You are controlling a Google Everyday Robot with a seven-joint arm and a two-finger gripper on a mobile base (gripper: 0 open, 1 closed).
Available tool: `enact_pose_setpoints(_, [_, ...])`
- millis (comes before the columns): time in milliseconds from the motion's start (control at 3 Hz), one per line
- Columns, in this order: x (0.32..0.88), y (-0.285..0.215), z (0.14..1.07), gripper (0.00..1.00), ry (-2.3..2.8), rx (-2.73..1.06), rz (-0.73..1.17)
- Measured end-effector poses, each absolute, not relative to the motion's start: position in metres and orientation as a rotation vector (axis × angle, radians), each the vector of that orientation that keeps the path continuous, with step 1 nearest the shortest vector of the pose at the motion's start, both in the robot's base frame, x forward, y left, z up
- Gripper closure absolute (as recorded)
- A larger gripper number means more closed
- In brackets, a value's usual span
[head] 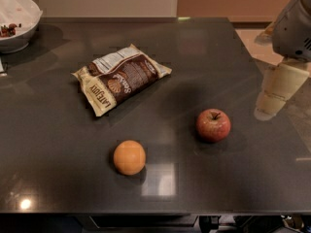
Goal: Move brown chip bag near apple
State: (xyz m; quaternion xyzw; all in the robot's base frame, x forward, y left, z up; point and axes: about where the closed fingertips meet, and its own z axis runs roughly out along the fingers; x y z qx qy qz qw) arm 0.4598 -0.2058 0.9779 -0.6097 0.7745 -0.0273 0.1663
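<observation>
Gripper (278,89) hovers past right edge of surface (218,47), open or closed not discernible; brown chip bag (121,77) lies flat at far left, well apart from apple (213,124) at near right.

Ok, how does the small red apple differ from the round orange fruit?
The red, yellow-patched apple has a short stem in a dimpled top; the plain orange round fruit shows neither. The apple lies right of the orange fruit and farther back, nearer the gripper hovering by the right edge of the dark table. Both are small, round, and lie apart from the crinkly brown chip bag.
</observation>
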Motion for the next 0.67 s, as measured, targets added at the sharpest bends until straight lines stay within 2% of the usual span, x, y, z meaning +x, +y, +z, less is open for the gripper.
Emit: enact_pose_setpoints(667, [0.529, -0.160, 0.967, 0.00, 2.105, -1.770, 0.015])
